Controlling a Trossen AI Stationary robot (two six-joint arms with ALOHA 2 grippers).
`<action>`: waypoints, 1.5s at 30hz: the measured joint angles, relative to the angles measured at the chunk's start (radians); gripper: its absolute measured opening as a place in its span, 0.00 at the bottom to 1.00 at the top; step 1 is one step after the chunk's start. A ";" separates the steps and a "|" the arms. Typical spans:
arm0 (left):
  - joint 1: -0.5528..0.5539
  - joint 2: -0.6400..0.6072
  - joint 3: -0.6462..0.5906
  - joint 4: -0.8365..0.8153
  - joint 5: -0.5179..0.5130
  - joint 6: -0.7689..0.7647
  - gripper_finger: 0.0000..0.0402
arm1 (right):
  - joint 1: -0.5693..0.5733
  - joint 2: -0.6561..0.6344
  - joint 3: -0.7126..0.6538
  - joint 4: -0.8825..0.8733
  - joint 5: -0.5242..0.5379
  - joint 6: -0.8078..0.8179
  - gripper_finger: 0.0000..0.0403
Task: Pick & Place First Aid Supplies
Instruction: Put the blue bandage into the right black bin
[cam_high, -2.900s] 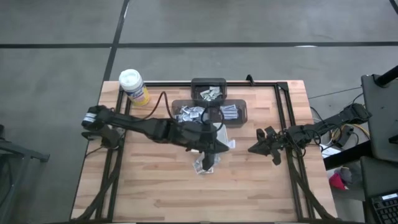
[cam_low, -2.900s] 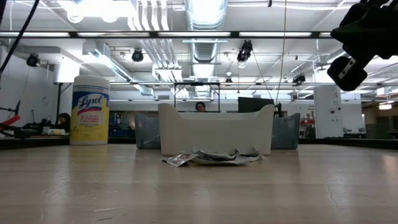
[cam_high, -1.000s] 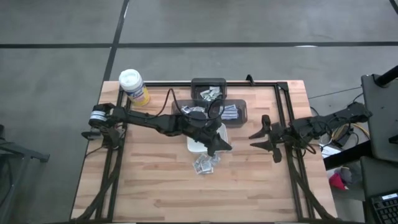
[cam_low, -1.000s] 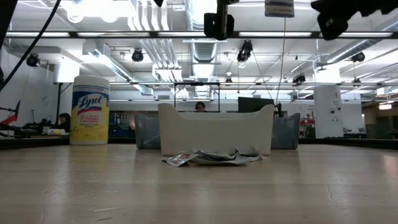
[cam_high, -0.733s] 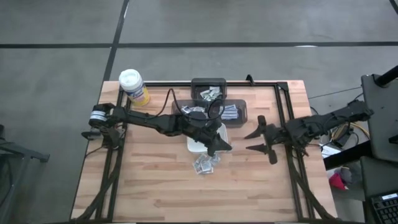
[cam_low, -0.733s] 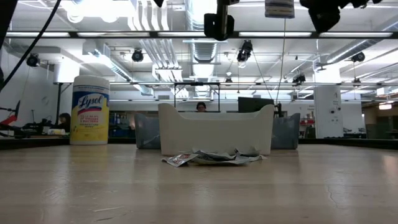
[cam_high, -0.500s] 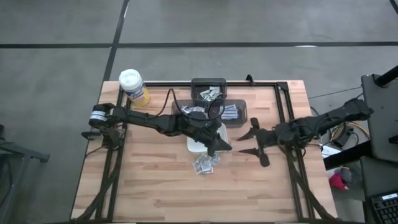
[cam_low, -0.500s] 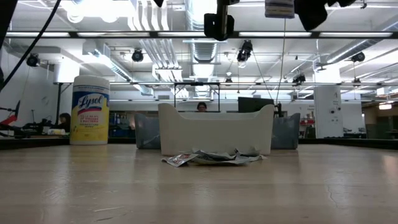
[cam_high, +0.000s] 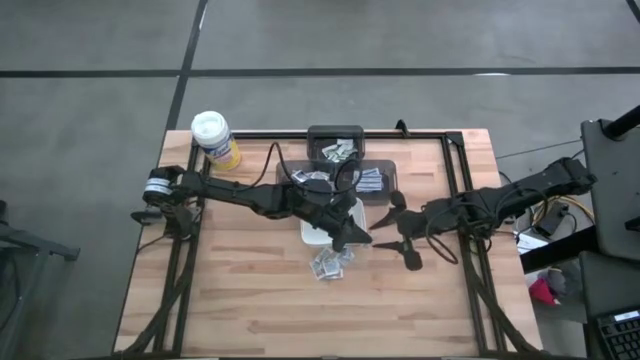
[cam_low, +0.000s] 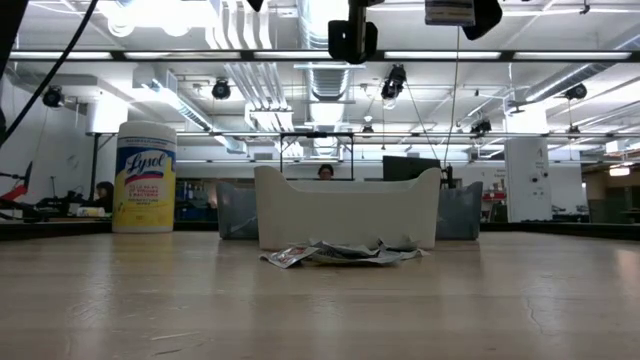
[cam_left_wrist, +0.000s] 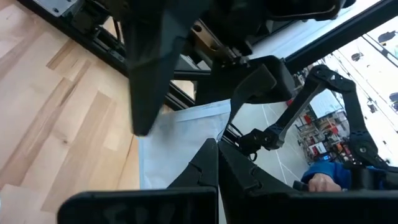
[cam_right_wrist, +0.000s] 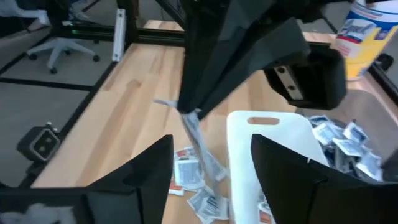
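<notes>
Two arms (cam_high: 250, 196), one white dish (cam_high: 318, 232), one yellow canister (cam_high: 214, 139), two dark bins (cam_high: 337, 133), many small packets (cam_high: 330, 264)

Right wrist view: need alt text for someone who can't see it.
The left gripper, fingers shut, holds a thin grey packet dangling above the light wooden table, seen between the right gripper's open dark fingers. Under it lie several small white-and-grey packets beside a white rectangular dish; a yellow canister stands at the far edge.
</notes>
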 joint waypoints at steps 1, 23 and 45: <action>0.000 0.000 0.000 -0.002 0.000 0.003 0.00 | 0.000 0.004 0.003 0.001 -0.008 0.003 0.51; 0.000 0.000 0.000 -0.008 0.006 0.012 0.00 | 0.000 0.011 0.006 0.002 -0.033 0.041 0.02; 0.105 -0.005 0.000 -0.049 0.111 0.185 0.28 | -0.060 0.012 0.004 -0.179 0.015 0.139 0.02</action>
